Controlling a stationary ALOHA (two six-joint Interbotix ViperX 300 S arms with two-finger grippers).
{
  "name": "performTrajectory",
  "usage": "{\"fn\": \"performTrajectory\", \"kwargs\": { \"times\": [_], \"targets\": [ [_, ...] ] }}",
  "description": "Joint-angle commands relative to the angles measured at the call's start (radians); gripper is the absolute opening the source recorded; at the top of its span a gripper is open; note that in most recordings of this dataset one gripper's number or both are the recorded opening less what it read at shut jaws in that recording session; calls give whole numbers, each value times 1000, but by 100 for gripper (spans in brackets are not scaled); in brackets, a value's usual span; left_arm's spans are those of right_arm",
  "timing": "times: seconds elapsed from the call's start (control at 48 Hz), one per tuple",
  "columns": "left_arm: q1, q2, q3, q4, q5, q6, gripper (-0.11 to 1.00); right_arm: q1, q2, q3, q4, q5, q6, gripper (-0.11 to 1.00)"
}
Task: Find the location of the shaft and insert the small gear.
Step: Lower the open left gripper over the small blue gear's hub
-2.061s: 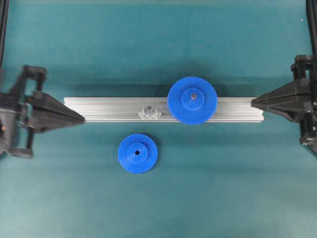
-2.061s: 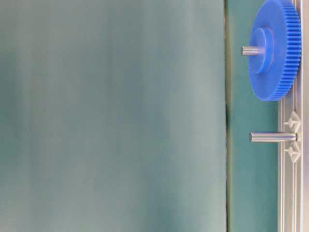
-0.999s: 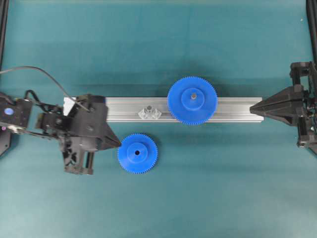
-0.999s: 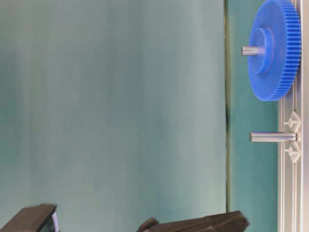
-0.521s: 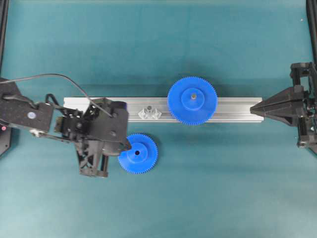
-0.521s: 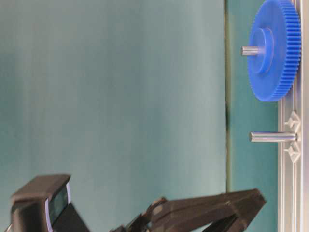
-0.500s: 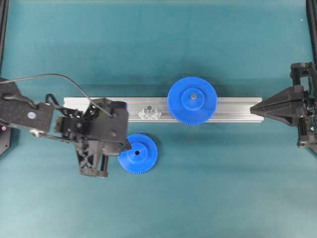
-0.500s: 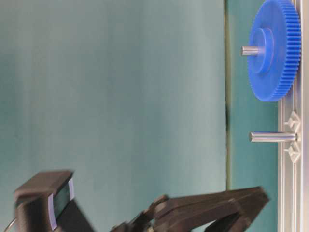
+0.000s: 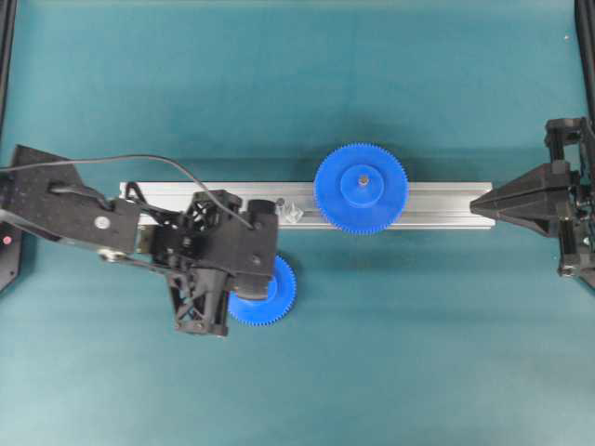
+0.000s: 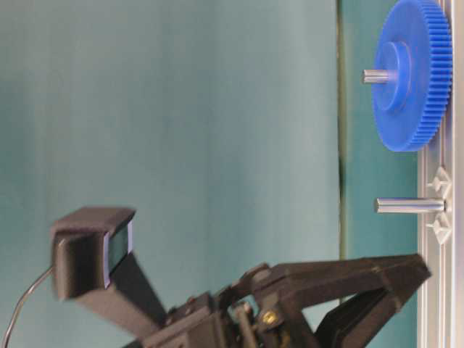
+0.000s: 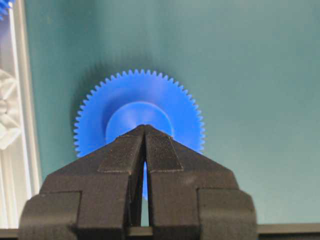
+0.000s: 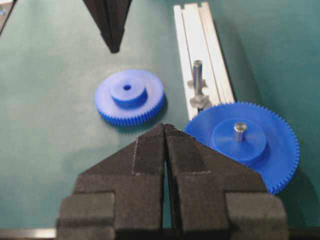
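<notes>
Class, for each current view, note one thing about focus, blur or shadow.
Table-level: left gripper soft, large gear crisp. Left wrist: small gear slightly soft, dark shadow behind it. Right wrist: right gripper soft, shaft sharp. Overhead: evenly lit, sharp.

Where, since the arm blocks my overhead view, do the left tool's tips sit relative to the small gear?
Observer: The left wrist view shows the left tool shut, its tips lined up over the raised hub of the small gear.
Operator: Is it touching the gear?
Observer: No. In the right wrist view the tips hang above the gear, with a gap between them.
Operator: Is the shaft free?
Observer: Yes. The table-level view shows the whole length of the shaft bare, standing out of the aluminium rail.
</notes>
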Motion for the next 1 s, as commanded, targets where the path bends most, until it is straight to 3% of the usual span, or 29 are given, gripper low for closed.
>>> {"fn": "performTrajectory", "kwargs": {
  "times": [0.0, 0.479, 0.979],
  "targets": [
    [-5, 6, -41, 3, 26, -3, -1, -2, 5, -9, 2, -11, 11, -1],
    [-5, 147, -210, 3, 291, -5, -1, -3, -37, 6, 2, -11, 11, -1],
    [-5, 173, -238, 3, 328, -3, -1, -2, -41, 18, 2, -12, 20, -1]
  ]
}}
